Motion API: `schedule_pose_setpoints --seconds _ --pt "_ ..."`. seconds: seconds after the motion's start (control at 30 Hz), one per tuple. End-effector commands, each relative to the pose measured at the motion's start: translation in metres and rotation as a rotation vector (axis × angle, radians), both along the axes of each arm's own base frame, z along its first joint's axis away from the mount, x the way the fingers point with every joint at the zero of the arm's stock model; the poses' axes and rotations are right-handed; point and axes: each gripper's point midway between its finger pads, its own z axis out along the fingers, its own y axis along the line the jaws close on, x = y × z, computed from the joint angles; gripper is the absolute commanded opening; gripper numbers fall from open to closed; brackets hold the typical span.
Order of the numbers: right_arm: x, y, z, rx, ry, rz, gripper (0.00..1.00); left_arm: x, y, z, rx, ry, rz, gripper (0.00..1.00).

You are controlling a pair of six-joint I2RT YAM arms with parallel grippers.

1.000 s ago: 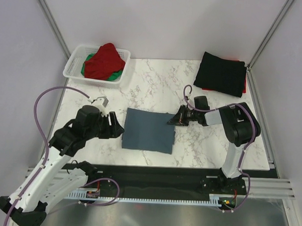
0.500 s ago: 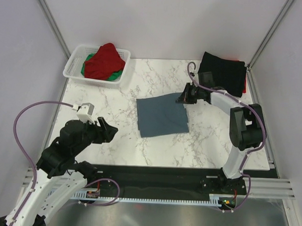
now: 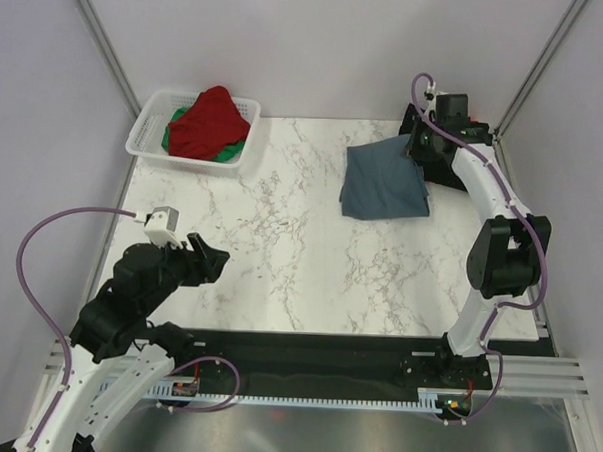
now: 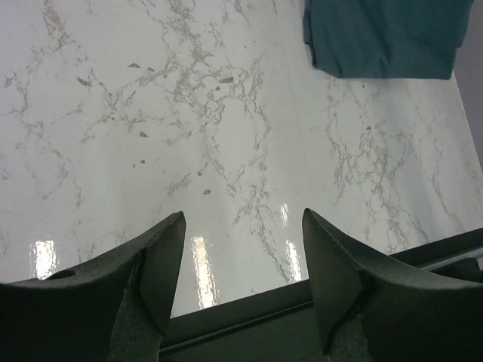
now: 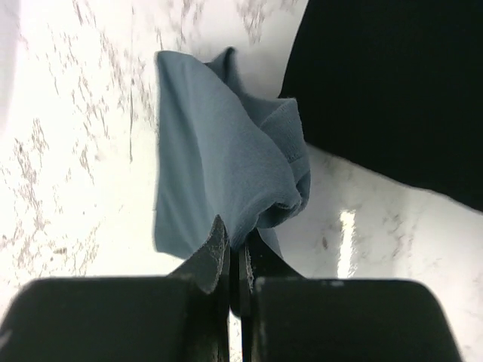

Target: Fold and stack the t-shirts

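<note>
- Over to the slate blue-grey t-shirt [image 3: 383,185]: folded, at the far right of the bench [image 3: 281,245], one edge lifted and bunched, the rest hanging down to the marble.
- Pinched on that bunched edge by the right end effector [image 3: 413,151], fingers pressed together on the fabric.
- Just beside it, a folded black t-shirt [image 5: 392,90] in the far right corner.
- Across at the far left, a red t-shirt [image 3: 208,122] heaped over a green t-shirt [image 3: 225,153] in the white basket [image 3: 146,129].
- Down at the near left, the left end effector [image 4: 241,226] above bare marble, fingers wide apart, gripping nothing, well apart from the blue-grey tee.
</note>
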Motion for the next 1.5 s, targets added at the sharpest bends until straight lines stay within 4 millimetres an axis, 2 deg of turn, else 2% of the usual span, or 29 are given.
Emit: schedule_pose_setpoints --seconds 0.0,0.03,0.07,0.13,0.17,0.23,0.27,0.47,0.67,0.93,1.03,1.07,1.1,1.3,1.47 --pt "0.018 -0.011 0.052 -0.056 -0.111 -0.033 0.00 0.007 0.001 0.008 -0.016 -0.041 0.019 0.71" --pt "0.021 -0.013 0.058 -0.055 -0.120 -0.037 0.00 0.007 0.001 0.007 -0.012 -0.040 0.018 0.71" --pt "0.027 -0.014 0.073 -0.051 -0.152 -0.040 0.00 0.008 0.001 0.007 -0.012 -0.040 0.019 0.71" --pt "0.029 -0.015 0.083 -0.051 -0.163 -0.040 0.00 0.008 0.001 0.006 -0.009 -0.034 0.023 0.71" --pt "0.034 -0.015 0.096 -0.049 -0.192 -0.040 0.00 0.008 0.002 0.005 -0.008 -0.033 0.024 0.71" --pt "0.036 -0.015 0.105 -0.042 -0.199 -0.037 0.00 0.009 0.004 0.006 -0.009 -0.036 0.035 0.71" --pt "0.041 -0.015 0.117 -0.039 -0.225 -0.034 0.00 0.009 0.004 0.006 -0.009 -0.037 0.040 0.71" --pt "0.050 -0.009 0.147 -0.017 -0.282 -0.012 0.00 0.011 0.006 0.005 -0.008 -0.035 0.050 0.71" --pt "0.049 -0.014 0.164 -0.031 -0.321 -0.006 0.00 0.011 0.007 0.006 -0.009 -0.037 0.053 0.71" --pt "0.055 -0.035 0.175 -0.015 -0.350 -0.027 0.00 0.012 0.006 0.003 -0.005 -0.029 0.051 0.71" --pt "0.059 -0.041 0.172 -0.008 -0.347 -0.030 0.00 0.012 0.006 0.002 -0.003 -0.022 0.050 0.71" --pt "0.059 -0.040 0.171 -0.005 -0.343 -0.027 0.00 0.013 0.006 0.002 -0.002 -0.021 0.052 0.71" --pt "0.060 -0.055 0.170 -0.008 -0.341 -0.047 0.00 0.013 0.006 0.002 -0.001 -0.023 0.051 0.71" --pt "0.071 -0.075 0.155 0.015 -0.322 -0.050 0.00 0.013 0.005 0.002 -0.001 -0.018 0.050 0.71" --pt "0.084 -0.104 0.138 0.011 -0.301 -0.081 0.00 0.014 0.004 0.000 0.000 -0.013 0.043 0.71"
